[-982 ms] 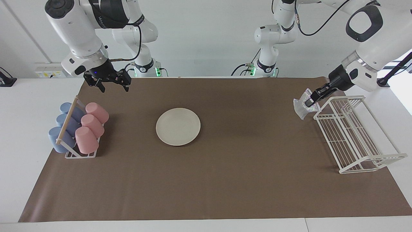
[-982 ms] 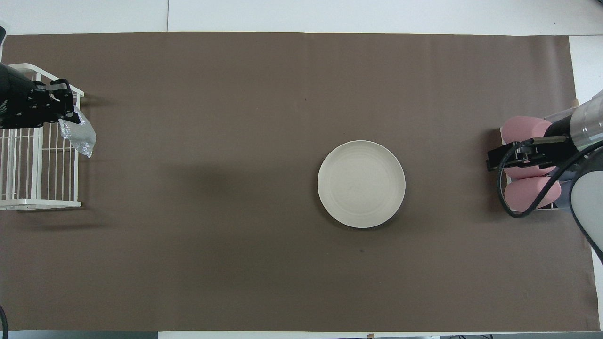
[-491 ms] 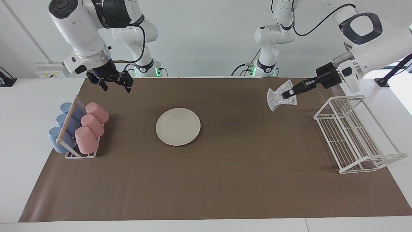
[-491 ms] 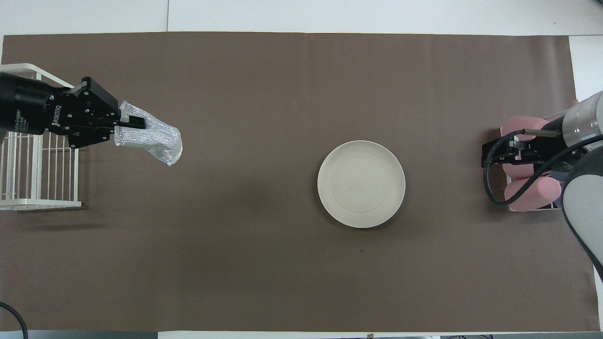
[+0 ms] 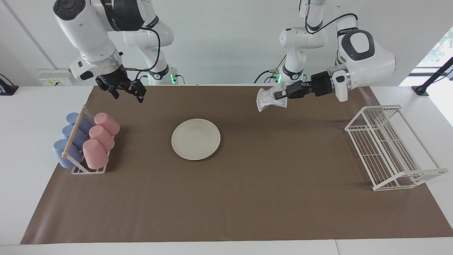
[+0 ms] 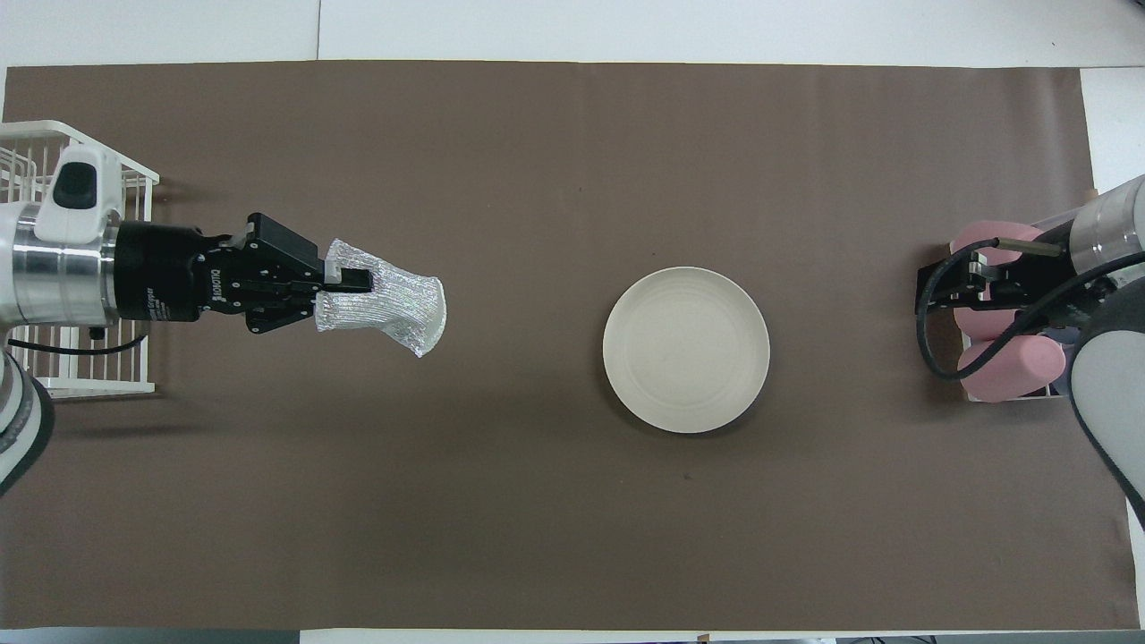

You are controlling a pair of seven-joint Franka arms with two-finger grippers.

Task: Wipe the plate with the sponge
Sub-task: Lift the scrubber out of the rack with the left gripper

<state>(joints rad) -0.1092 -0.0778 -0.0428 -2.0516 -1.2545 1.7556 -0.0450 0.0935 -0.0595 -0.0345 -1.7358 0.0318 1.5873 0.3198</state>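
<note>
Silvery mesh catches the eye first: the sponge (image 5: 270, 99) (image 6: 385, 307) hangs in the air, pinched at one edge by the left gripper (image 5: 282, 94) (image 6: 344, 288), its fingers clenched on it, the loose end drooping. That gripper reaches out level above the brown mat (image 5: 247, 198) (image 6: 537, 519), over the bare stretch between the white wire rack (image 5: 387, 148) (image 6: 54, 376) at the left arm's end of the worktop and the plate (image 5: 195, 139) (image 6: 686, 350). And the plate, cream-white and round, lies flat on the mat near the middle, toward the right arm's end, well apart from the sponge and with nothing touching it. Over to the right gripper (image 5: 126, 92) (image 6: 953, 291): it hovers up in the air by the cup holder (image 5: 83, 166), waiting, and its fingers stand apart, grasping nothing. Below it, the pink cups (image 5: 100, 139) (image 6: 1006, 367) and the blue cups (image 5: 69, 141) lie on their sides in that holder, in two rows, at the right arm's end of the worktop, the blue row outermost.
</note>
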